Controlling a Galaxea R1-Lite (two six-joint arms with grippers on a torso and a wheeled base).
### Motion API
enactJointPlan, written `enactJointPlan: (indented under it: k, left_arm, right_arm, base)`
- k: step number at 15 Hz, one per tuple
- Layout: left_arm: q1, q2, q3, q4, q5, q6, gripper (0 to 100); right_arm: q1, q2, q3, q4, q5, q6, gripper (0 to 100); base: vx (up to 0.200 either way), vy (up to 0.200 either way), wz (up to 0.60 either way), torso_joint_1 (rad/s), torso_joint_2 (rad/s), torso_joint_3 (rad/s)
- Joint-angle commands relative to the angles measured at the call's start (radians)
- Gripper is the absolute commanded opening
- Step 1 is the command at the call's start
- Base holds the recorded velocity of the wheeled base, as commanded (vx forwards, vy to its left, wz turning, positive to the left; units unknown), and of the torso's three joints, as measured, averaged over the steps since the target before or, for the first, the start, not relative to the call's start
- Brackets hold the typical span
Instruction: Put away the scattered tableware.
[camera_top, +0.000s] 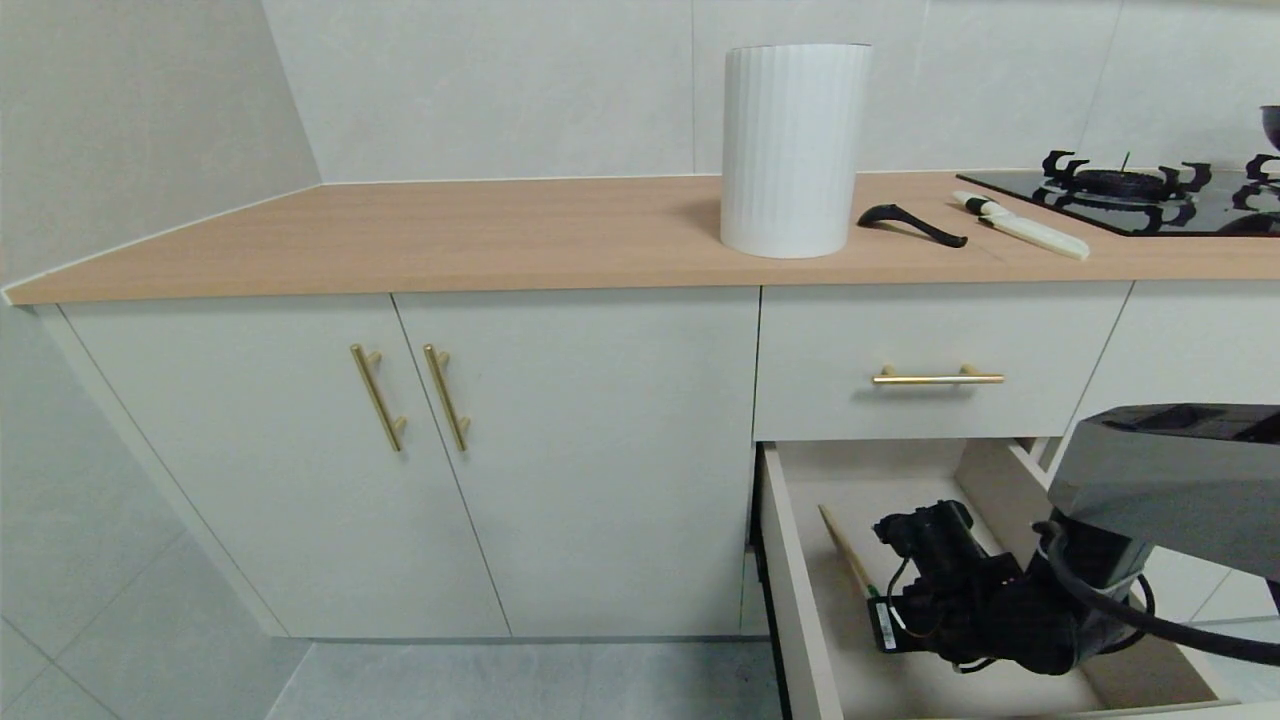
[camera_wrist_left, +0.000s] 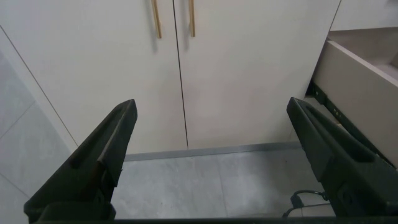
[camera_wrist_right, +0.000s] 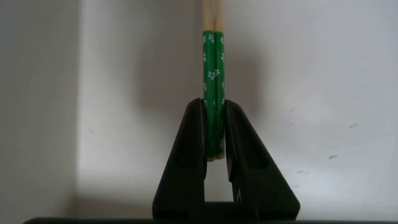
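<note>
The countertop (camera_top: 450, 235) carries a white canister (camera_top: 790, 150), a black spoon (camera_top: 910, 222) and a knife (camera_top: 1020, 228), all waiting their turn. Below it the drawer (camera_top: 790, 560) stands pulled out. My right gripper (camera_wrist_right: 214, 124) is down inside it, pinched shut on the green-ended chopsticks (camera_wrist_right: 214, 68), which lie near the drawer's left wall. I'd lower until they rest flat on the drawer floor, then release gently so they don't roll apart. My left gripper (camera_wrist_left: 211, 109) hangs spread wide before the cabinet doors (camera_wrist_left: 249, 74).
</note>
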Motion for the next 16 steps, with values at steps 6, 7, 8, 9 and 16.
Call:
enactJointPlan:
  k: [6, 7, 8, 9, 16]
  left_arm:
    - [0.000, 0.000, 0.000, 0.000, 0.000, 0.000, 100]
    - [0.000, 0.000, 0.000, 0.000, 0.000, 0.000, 100]
    - [0.000, 0.000, 0.000, 0.000, 0.000, 0.000, 100]
    - [0.000, 0.000, 0.000, 0.000, 0.000, 0.000, 100]
    - [0.000, 0.000, 0.000, 0.000, 0.000, 0.000, 100]
  right_arm:
    - [0.005, 0.083, 0.003, -0.065, -0.002, -0.001, 0]
    - [0.005, 0.083, 0.003, -0.065, -0.002, -0.001, 0]
    - [0.005, 0.085, 0.003, -0.065, -0.011, -0.001, 100]
    - [0.005, 0.085, 0.003, -0.065, -0.014, -0.001, 100]
    - [0.005, 0.088, 0.005, -0.067, -0.016, -0.001, 100]
  base:
    - [0.000, 0.000, 0.00, 0.000, 0.00, 0.000]
    - [0.000, 0.000, 0.00, 0.000, 0.00, 0.000]
    - [0.000, 0.000, 0.00, 0.000, 0.00, 0.000]
    - [0.000, 0.000, 0.00, 0.000, 0.00, 0.000]
    - [0.000, 0.000, 0.00, 0.000, 0.00, 0.000]
